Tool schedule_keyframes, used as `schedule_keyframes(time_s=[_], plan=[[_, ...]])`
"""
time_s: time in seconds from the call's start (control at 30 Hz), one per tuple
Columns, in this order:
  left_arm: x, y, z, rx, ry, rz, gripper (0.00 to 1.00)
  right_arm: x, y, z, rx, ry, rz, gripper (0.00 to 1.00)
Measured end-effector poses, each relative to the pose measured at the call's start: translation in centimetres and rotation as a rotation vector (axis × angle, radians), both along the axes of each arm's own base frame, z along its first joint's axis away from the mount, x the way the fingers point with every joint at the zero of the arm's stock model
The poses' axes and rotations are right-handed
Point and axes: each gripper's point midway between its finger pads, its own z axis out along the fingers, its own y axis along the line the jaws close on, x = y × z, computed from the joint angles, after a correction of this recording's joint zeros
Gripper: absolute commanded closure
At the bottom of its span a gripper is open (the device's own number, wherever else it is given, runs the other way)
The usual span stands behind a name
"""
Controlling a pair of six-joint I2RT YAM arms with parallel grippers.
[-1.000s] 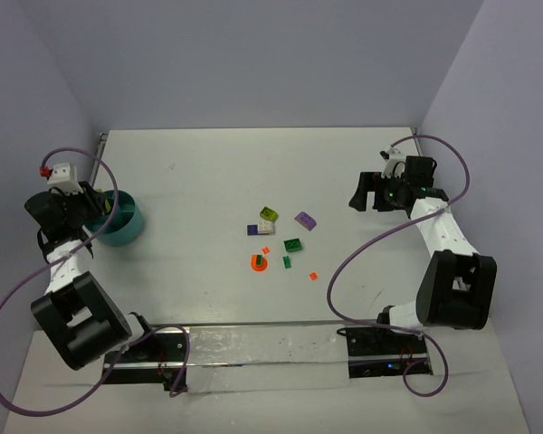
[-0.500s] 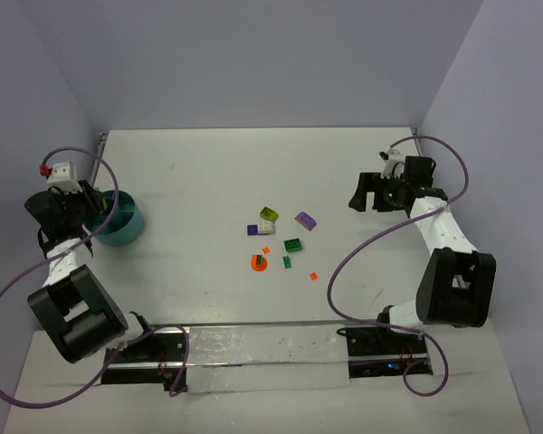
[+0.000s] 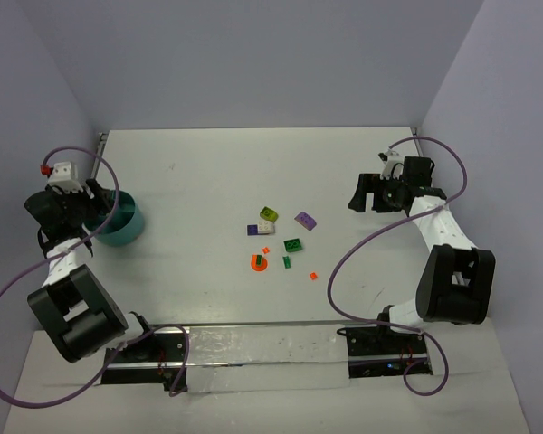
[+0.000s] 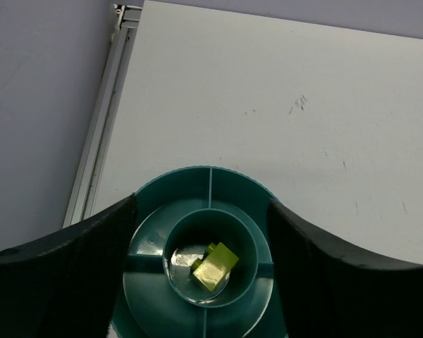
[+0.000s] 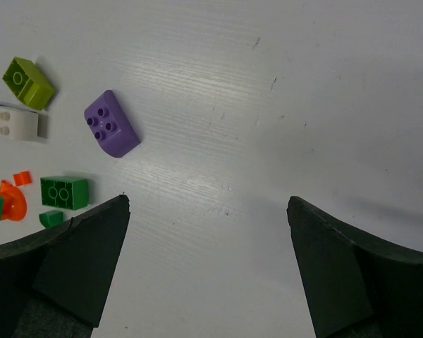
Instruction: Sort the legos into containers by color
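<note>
One lime brick (image 4: 215, 266) lies in the centre well of the teal bowl (image 4: 190, 172). The left hand (image 4: 201, 203) hangs straight above the bowl, spread and empty, apparently so drops land inside. The other legos (image 3: 292, 245) lie well right of the bowl; farther right, the right hand (image 5: 208, 201) gapes wide, holding nothing.

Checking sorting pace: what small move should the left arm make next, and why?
Probably raise the left gripper clear of the round teal divided bowl: jaws open, one lime green brick lies in its centre well, a second lime brick waits mid-table.
</note>
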Motion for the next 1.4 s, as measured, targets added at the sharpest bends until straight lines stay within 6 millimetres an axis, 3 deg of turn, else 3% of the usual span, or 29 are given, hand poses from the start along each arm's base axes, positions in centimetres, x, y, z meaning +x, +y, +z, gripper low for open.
schedule_keyframes(time_s=[0.07,0.17,0.23,0.3,0.37,0.47,0.53,0.6,0.73,0.8,0.9,1.17,1.4], plan=[[0.0,-0.4,0.2,0.003,-0.001,-0.025,0.01,0.0,0.0,0.0,0.000,-0.001,0.000,0.00],[0.4,-2.1,1.3,0.019,0.020,-0.122,0.01,0.0,0.0,0.0,0.001,0.000,0.000,0.00],[1.6,-4.6,3.7,0.083,0.036,-0.240,0.01,0.0,0.0,0.0,0.001,0.000,0.000,0.00],[3.3,-8.2,7.1,0.172,0.017,-0.392,0.01,0.0,0.0,0.0,0.001,0.001,0.001,0.00],[4.6,-13.1,10.2,0.253,-0.015,-0.548,0.05,0.0,0.0,-0.1,0.001,0.002,0.001,0.00],[5.6,-21.4,12.2,0.290,-0.025,-0.768,0.08,0.0,0.0,-0.3,0.001,0.007,0.000,0.00],[5.7,-26.3,11.0,0.272,0.014,-0.887,0.09,0.0,0.0,-0.4,0.000,0.011,-0.001,0.00],[5.4,-30.5,8.1,0.262,0.094,-0.996,0.09,0.0,-0.1,-0.5,-0.003,0.014,-0.003,0.00],[3.9,-35.6,0.4,0.293,0.301,-1.222,0.09,0.1,-0.4,-0.6,-0.021,0.013,-0.007,0.00],[3.6,-36.7,-2.4,0.296,0.362,-1.320,0.09,0.1,-0.5,-0.6,-0.027,0.012,-0.007,0.00],[4.2,-37.4,-4.4,0.321,0.366,-1.411,0.11,0.1,-0.6,-0.7,-0.032,0.012,-0.008,0.00],[4.7,-40.5,-5.8,0.551,0.215,-1.650,0.11,0.0,-1.0,-1.1,-0.033,0.024,-0.013,0.00],[4.0,-42.8,-9.5,0.640,0.196,-1.821,0.14,-0.1,-1.1,-2.1,-0.030,0.057,-0.015,0.00]])
